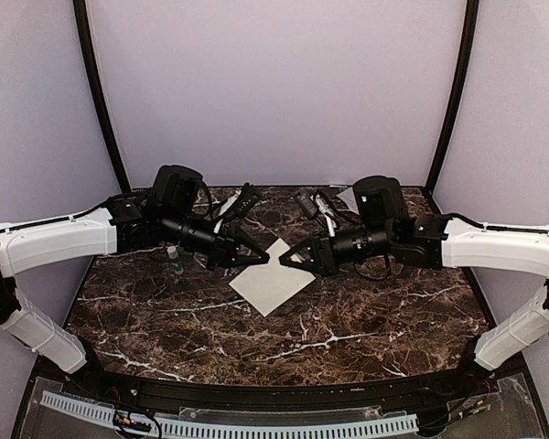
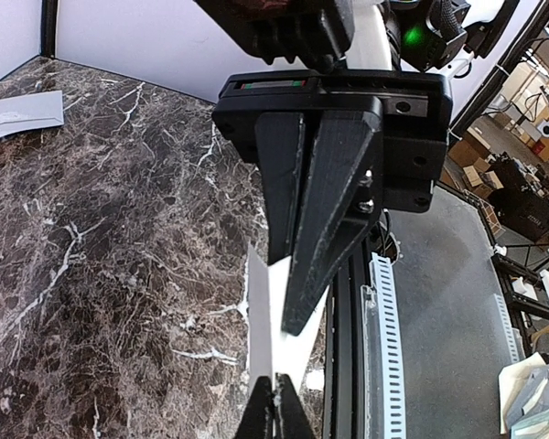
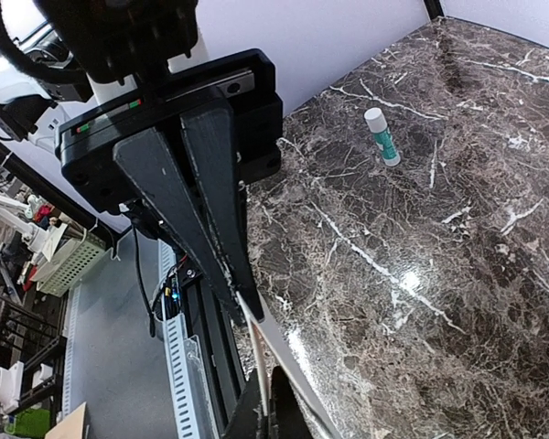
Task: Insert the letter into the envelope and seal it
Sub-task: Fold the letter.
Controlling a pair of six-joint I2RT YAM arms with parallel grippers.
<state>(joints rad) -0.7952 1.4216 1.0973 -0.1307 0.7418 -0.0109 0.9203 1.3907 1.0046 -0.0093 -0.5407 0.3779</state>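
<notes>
The envelope (image 1: 273, 285) is a pale sheet held cornerwise in the air above the middle of the dark marble table (image 1: 165, 329). Both grippers meet over its far corner. My left gripper (image 1: 259, 259) is shut on the sheet's edge (image 2: 291, 347), which runs straight into its fingertips (image 2: 275, 398); a cream face and a greyer face show there side by side. My right gripper (image 1: 288, 260) faces it and is shut on the same edge (image 3: 289, 344), its tips (image 3: 270, 402) pinching two thin layers. The plain grey letter (image 1: 346, 197) (image 2: 23, 112) lies at the back right, partly hidden behind the right arm.
A white glue stick with a green band (image 3: 382, 137) (image 1: 176, 261) lies on the table under the left arm. Pale walls close in the back and sides. A slotted white cable duct (image 1: 229, 422) runs along the front edge, below the table.
</notes>
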